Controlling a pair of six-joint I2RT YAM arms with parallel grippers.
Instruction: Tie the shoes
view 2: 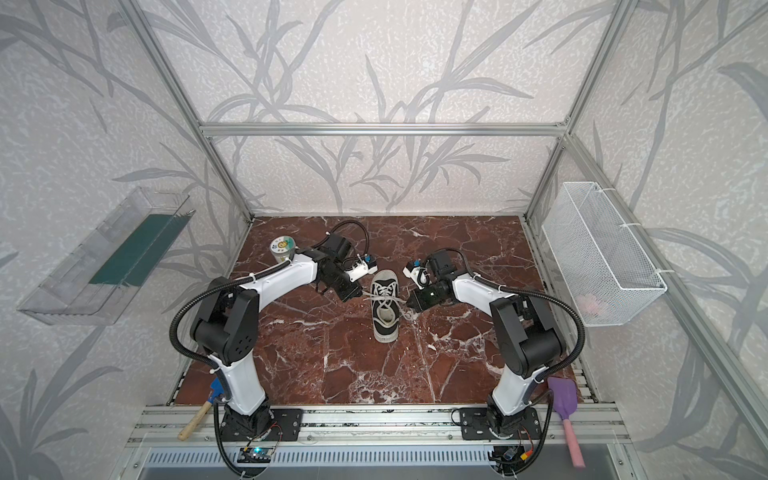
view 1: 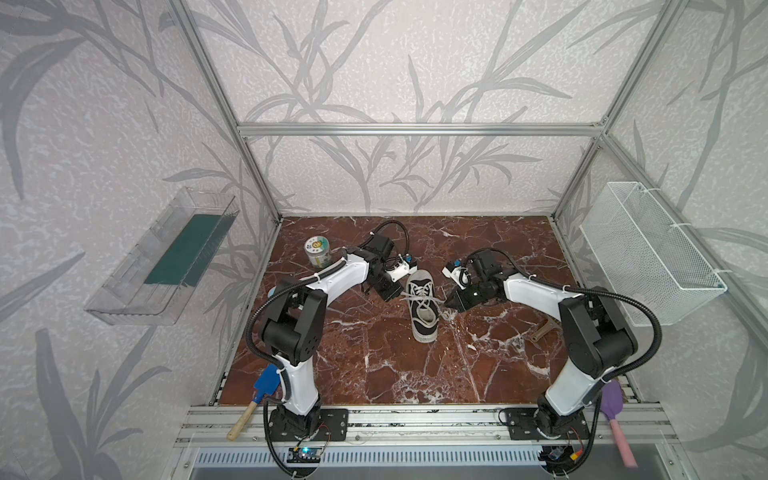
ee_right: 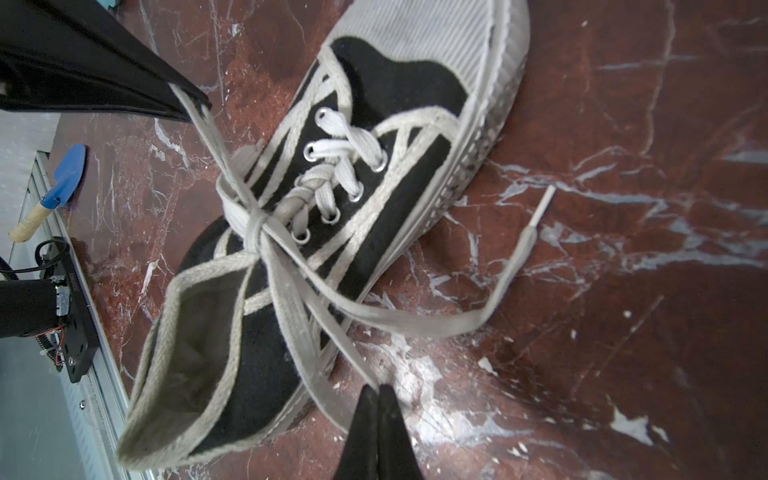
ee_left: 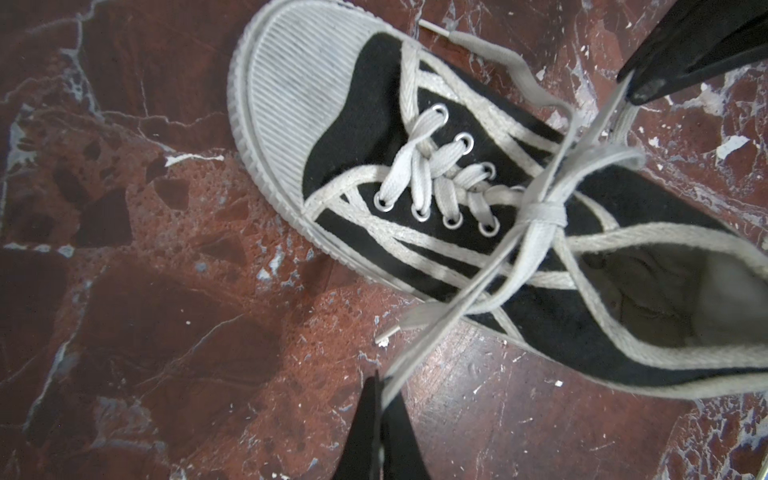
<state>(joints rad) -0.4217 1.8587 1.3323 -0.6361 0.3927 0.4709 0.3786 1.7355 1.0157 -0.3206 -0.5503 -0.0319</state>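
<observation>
The shoe [view 1: 422, 307] [view 2: 385, 309] is a black canvas sneaker with a white toe cap. It lies mid-table with its toe toward the back wall. Its white laces meet in a knot [ee_left: 544, 212] [ee_right: 255, 224] over the tongue. My left gripper [view 1: 395, 296] [ee_left: 380, 380] is at the shoe's left side, shut on a lace strand that runs taut from the knot. At the shoe's right side my right gripper [view 1: 449, 305] [ee_right: 378, 390] is shut on another strand pulled the opposite way. A loose lace end [ee_right: 523, 249] lies on the table beside the sole.
A tin can [view 1: 318, 251] stands behind the left arm. A blue shovel [view 1: 264, 384] and a purple shovel [view 1: 613, 405] lie at the front corners. A brown object [view 1: 542, 330] lies by the right arm. A wire basket [view 1: 648, 253] and a clear tray [view 1: 166, 257] hang on the side walls.
</observation>
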